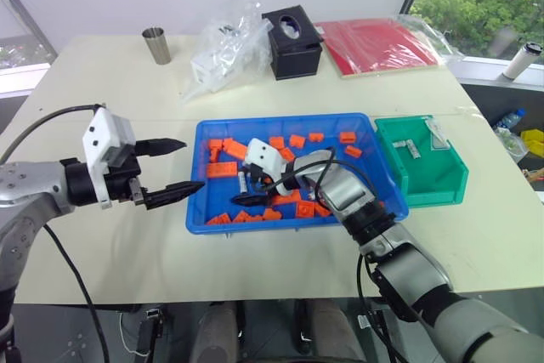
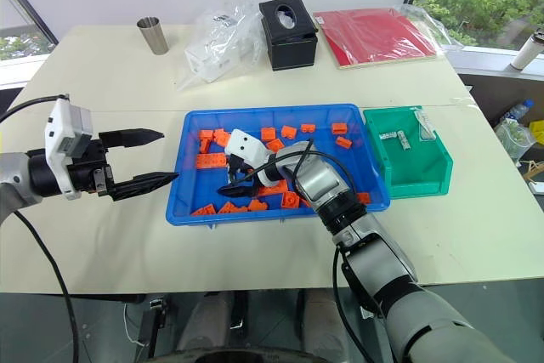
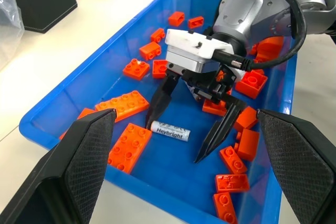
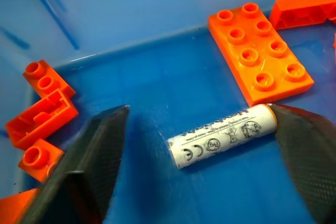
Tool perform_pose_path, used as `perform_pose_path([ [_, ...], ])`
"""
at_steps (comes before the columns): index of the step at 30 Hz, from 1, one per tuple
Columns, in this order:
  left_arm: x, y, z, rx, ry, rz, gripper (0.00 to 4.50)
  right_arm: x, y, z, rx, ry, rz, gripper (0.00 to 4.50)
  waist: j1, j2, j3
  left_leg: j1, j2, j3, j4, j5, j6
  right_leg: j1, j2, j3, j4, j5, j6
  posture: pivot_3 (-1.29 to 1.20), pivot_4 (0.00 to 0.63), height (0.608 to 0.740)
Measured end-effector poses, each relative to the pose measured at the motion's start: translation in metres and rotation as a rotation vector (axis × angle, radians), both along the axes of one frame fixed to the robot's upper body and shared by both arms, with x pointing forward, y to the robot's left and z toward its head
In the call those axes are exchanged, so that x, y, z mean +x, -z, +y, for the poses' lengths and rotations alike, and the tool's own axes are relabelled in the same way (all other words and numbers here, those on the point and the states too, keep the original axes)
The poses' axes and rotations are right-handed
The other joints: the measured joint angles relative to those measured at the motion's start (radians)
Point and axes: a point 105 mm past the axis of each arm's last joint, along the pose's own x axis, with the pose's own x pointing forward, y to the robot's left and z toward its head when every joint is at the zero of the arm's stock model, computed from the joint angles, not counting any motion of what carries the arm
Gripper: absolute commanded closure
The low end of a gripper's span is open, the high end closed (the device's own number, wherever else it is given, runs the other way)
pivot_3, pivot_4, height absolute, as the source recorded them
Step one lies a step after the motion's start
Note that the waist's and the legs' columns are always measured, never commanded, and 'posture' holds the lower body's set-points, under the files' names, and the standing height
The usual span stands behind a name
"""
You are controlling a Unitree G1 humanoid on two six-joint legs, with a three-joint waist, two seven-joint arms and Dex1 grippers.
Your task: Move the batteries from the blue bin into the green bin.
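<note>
A: Step in hand? Picking a battery point(image 4: 223, 135) out of blue bin point(image 1: 204, 218) w/ right gripper point(image 3: 186, 140).

B: Fingers apart, straddling it — battery lying flat between tips, one end by a fingertip point(image 4: 310, 156), not gripped yet.

A: Next: closing squarely, lifting clear of orange bricks point(image 4: 260, 51), carrying over to green bin point(image 1: 442, 189).

B: Left gripper point(image 1: 174, 167) hanging open, outside bin.

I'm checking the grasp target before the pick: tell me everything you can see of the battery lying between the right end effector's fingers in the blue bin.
The small silver-white cylindrical battery looks metallic, with black printed lettering and symbols along its side. It lies flat on the floor of the bright-blue plastic bin, beside a flat orange studded brick. The right end effector straddles it with its fingers open; one fingertip sits at its end, and contact is unclear.
</note>
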Motion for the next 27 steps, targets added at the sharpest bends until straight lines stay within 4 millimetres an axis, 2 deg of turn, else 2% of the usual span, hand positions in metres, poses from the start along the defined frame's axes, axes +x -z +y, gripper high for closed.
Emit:
perform_pose_path([
  [1, 0.000, 0.000, 0.000, 0.000, 0.001, 0.000, 0.00, 0.000, 0.000, -0.001, -0.002, -0.001, 0.001, 2.13, 0.000, 0.000, 0.000, 0.000, 0.000, 0.000, 0.000, 0.000, 0.000, 0.000, 0.000, 0.000, 0.000, 0.000, 0.000, 0.00, 0.150, 0.736],
  [2, 0.000, 0.000, 0.000, -0.001, 0.001, 0.000, 0.00, -0.001, 0.000, -0.002, -0.002, -0.002, 0.000, 2.30, 0.000, 0.000, 0.000, 0.000, 0.000, 0.000, 0.000, 0.000, 0.000, 0.000, 0.000, 0.000, 0.000, 0.000, 0.000, 0.00, 0.150, 0.736],
  [6, 0.000, 0.000, -0.001, -0.002, 0.008, 0.003, 0.00, -0.004, -0.010, -0.010, -0.012, -0.009, -0.010, 2.30, 0.001, 0.000, 0.000, 0.000, 0.000, 0.000, 0.000, 0.000, 0.000, 0.000, 0.000, 0.000, 0.000, 0.000, 0.000, 0.00, 0.150, 0.736],
  [12, 0.000, 0.002, -0.011, -0.013, 0.053, 0.010, 0.00, -0.010, -0.045, -0.023, 0.042, 0.014, -0.035, 2.30, 0.002, 0.000, 0.000, 0.000, 0.000, 0.000, 0.000, 0.000, 0.000, 0.000, 0.000, 0.000, 0.000, 0.000, 0.000, 0.00, 0.150, 0.736],
  [14, 0.000, 0.003, -0.015, -0.015, 0.072, 0.015, 0.00, -0.008, -0.059, -0.035, 0.065, 0.057, -0.034, 2.30, 0.006, 0.001, 0.000, -0.001, 0.000, 0.000, 0.000, 0.000, 0.000, 0.000, 0.000, 0.000, 0.000, 0.000, 0.000, 0.00, 0.150, 0.736],
  [15, 0.000, 0.005, -0.017, -0.016, 0.086, 0.022, 0.00, -0.004, -0.070, -0.047, 0.077, 0.096, -0.052, 2.30, 0.008, 0.001, 0.001, -0.001, -0.001, 0.000, 0.000, 0.000, 0.000, 0.000, -0.001, 0.000, 0.000, 0.000, 0.000, 0.00, 0.150, 0.736],
  [17, -0.002, 0.006, -0.023, -0.023, 0.129, 0.029, 0.00, 0.008, -0.099, -0.084, 0.074, 0.218, -0.129, 2.30, 0.013, 0.001, 0.001, -0.001, -0.001, 0.000, 0.001, 0.000, 0.000, 0.000, -0.002, 0.000, -0.001, 0.000, -0.001, 0.00, 0.150, 0.736],
  [19, -0.003, 0.005, -0.029, -0.021, 0.179, 0.024, 0.00, 0.018, -0.122, -0.135, 0.051, 0.387, -0.195, 2.30, 0.023, 0.000, 0.001, -0.001, -0.002, 0.000, 0.001, 0.000, 0.000, 0.000, -0.002, 0.000, -0.003, -0.002, -0.003, 0.00, 0.150, 0.736],
  [20, -0.003, 0.005, -0.033, -0.022, 0.204, 0.025, 0.00, 0.018, -0.131, -0.167, 0.026, 0.486, -0.221, 2.30, 0.031, 0.000, 0.001, -0.001, -0.002, 0.000, 0.001, 0.000, 0.000, 0.000, -0.002, 0.000, -0.003, -0.002, -0.004, 0.00, 0.150, 0.736],
  [22, 0.000, 0.005, -0.033, -0.031, 0.218, 0.022, 0.00, 0.011, -0.133, -0.213, -0.025, 0.620, -0.235, 2.30, 0.031, -0.001, 0.000, -0.001, -0.003, -0.001, 0.000, 0.000, 0.001, 0.001, -0.002, -0.001, -0.004, -0.002, -0.004, 0.00, 0.150, 0.736],
  [23, 0.002, 0.005, -0.034, -0.037, 0.225, 0.020, 0.00, 0.005, -0.129, -0.231, -0.056, 0.670, -0.224, 2.30, 0.030, -0.001, 0.000, -0.001, -0.003, 0.000, 0.000, -0.001, 0.001, 0.001, -0.002, -0.001, -0.004, -0.002, -0.003, 0.00, 0.150, 0.736],
  [25, 0.006, 0.004, -0.037, -0.046, 0.245, 0.019, 0.00, -0.008, -0.114, -0.260, -0.104, 0.764, -0.173, 2.30, 0.023, 0.000, 0.001, 0.000, -0.002, 0.001, 0.000, 0.000, 0.001, 0.001, -0.002, 0.000, -0.003, -0.002, -0.003, 0.00, 0.150, 0.736],
  [27, 0.007, 0.003, -0.041, -0.046, 0.266, 0.011, 0.00, -0.016, -0.104, -0.278, -0.127, 0.826, -0.142, 2.30, 0.014, 0.000, 0.001, 0.001, -0.001, 0.001, 0.000, 0.000, 0.001, 0.001, -0.001, 0.001, -0.002, -0.001, -0.001, 0.00, 0.150, 0.736],
])
